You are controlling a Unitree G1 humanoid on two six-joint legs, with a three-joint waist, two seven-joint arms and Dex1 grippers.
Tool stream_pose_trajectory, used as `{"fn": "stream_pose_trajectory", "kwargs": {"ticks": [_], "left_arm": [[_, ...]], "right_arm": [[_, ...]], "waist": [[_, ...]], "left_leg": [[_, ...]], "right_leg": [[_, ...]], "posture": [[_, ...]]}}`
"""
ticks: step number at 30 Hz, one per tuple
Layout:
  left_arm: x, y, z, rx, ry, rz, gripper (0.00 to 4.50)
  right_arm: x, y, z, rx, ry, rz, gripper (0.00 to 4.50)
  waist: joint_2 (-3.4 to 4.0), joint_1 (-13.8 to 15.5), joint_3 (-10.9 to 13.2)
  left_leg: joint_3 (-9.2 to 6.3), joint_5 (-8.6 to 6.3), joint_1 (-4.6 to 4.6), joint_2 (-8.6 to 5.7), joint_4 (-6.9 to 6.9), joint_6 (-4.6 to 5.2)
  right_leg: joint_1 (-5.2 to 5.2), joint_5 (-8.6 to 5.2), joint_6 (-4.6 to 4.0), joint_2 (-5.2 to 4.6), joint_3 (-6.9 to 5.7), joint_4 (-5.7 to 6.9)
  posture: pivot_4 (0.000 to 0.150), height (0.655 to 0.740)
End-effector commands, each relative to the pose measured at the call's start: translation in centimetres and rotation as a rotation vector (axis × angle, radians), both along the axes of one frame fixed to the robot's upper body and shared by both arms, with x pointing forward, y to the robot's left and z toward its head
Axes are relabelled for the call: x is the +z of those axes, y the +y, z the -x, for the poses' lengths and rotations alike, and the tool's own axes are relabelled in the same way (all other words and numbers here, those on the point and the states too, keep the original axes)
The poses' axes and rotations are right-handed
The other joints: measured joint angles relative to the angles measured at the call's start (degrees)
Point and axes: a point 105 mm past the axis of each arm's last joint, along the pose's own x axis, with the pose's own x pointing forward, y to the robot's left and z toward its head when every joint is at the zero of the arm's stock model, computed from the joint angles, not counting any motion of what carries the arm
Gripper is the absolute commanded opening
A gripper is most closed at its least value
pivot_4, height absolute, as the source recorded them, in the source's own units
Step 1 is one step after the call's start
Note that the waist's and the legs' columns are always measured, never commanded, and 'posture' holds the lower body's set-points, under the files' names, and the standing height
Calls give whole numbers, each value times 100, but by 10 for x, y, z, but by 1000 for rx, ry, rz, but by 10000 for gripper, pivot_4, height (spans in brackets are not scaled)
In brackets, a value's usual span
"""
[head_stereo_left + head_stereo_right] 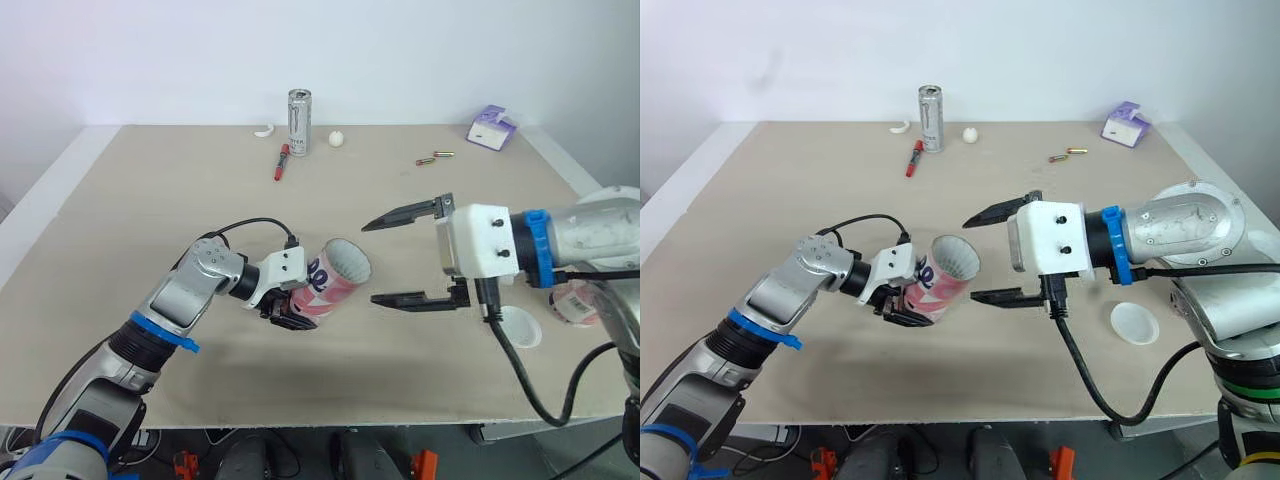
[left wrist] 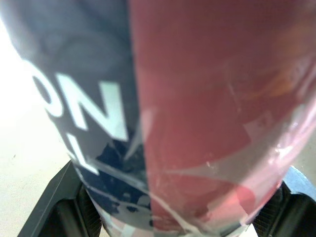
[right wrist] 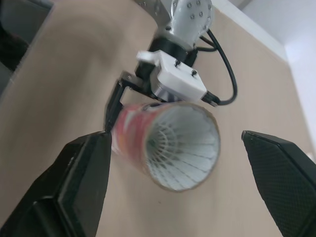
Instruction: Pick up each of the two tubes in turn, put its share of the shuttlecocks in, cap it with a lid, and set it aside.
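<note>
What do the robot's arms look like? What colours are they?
The left arm and right arm are silvery grey, each with a blue ring. Each ends in a white block with two black, pointed jaws. A black cable loops out at each wrist.

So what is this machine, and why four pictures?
It is a robot with two arms. Two pictures come from cameras in its head, looking down at a table. The other two come from cameras on its wrists. Each arm ends in a two-fingered tool. The left tool holds a pink tube, tipped so its open end faces the right tool, which is open and holds nothing. Shuttlecocks sit inside it. A white lid lies nearby; a can, a red marker and a purple box sit far back.
</note>
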Motion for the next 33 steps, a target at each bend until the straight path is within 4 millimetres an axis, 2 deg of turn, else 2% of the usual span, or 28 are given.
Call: {"fn": "stream_pose_trajectory", "kwargs": {"ticks": [1,3,5,6,7,8,10,12,13,14,19,27,33], "left_arm": [[-15,3,-2,8,9,-67,33586],[-14,2,-3,-8,-9,-78,33586],[-13,1,-4,-23,-33,-90,33586],[-13,1,-4,-28,-40,-94,33586],[-12,1,-4,-31,-44,-97,33586],[-12,0,-4,-33,-44,-96,33586],[-12,-1,-4,-37,-43,-95,33586],[-11,-2,-3,-37,-37,-91,33586],[-10,-2,-3,-37,-34,-89,33586],[-10,-2,-2,-37,-32,-88,33586],[-7,-6,-2,-35,-14,-67,33586],[-7,-10,-1,-40,-10,-59,33586],[-9,-10,0,-43,-7,-59,33586]], "right_arm": [[36,-9,-8,-64,-1,-130,43543],[38,-13,-14,-78,21,-141,43543],[34,-15,-26,-104,47,-129,38386],[31,-16,-31,-110,58,-116,34991],[27,-15,-34,-112,59,-99,29695],[22,-12,-36,-99,68,-77,27042],[13,-5,-38,-69,69,-29,16060],[6,3,-39,-35,68,8,8161],[3,6,-39,-19,67,28,2549],[1,8,-39,-9,65,41,418],[-18,24,-37,69,75,145,418],[-44,34,-57,82,5,349,418],[-59,46,-63,115,38,444,418]], "waist": [[0,-1,0],[-4,6,0],[-5,6,-1],[-5,5,-1],[-4,6,-1],[-4,6,-1],[-4,6,-1],[-4,6,-1],[-4,7,-1],[-4,9,-1],[-4,7,-1],[-3,9,-1],[-4,6,-1]], "left_leg": [[0,0,0,0,1,0],[-1,1,0,0,2,2],[-1,1,0,0,2,2],[2,1,0,-1,2,2],[5,1,-1,-4,2,2],[4,2,-3,-7,2,2],[5,2,-8,-10,2,2],[3,2,-11,-14,2,3],[3,2,-13,-15,2,3],[2,2,-18,-18,3,3],[-4,2,-33,-27,9,4],[-7,2,-42,-30,23,4],[-9,2,-42,-32,24,4]], "right_leg": [[0,1,-1,-8,-1,0],[2,4,-5,-14,-9,-1],[4,4,-5,-19,-13,-5],[3,4,-5,-21,-13,-5],[2,4,-5,-23,-12,-5],[0,4,-5,-24,-12,-5],[-4,4,-3,-19,-13,-5],[-6,2,1,-17,-14,-5],[-6,2,2,-17,-14,-4],[-9,2,6,-18,-14,-4],[-14,2,17,-23,-14,-5],[-14,4,20,-25,-19,-4],[-13,12,9,-27,-20,-2]], "posture": [[1500,7400],[1500,7400],[1500,7400],[1500,7400],[1500,7400],[1500,7400],[1500,7400],[1500,7400],[1500,7400],[1500,7400],[1500,7400],[1500,7400],[1500,7400]]}}
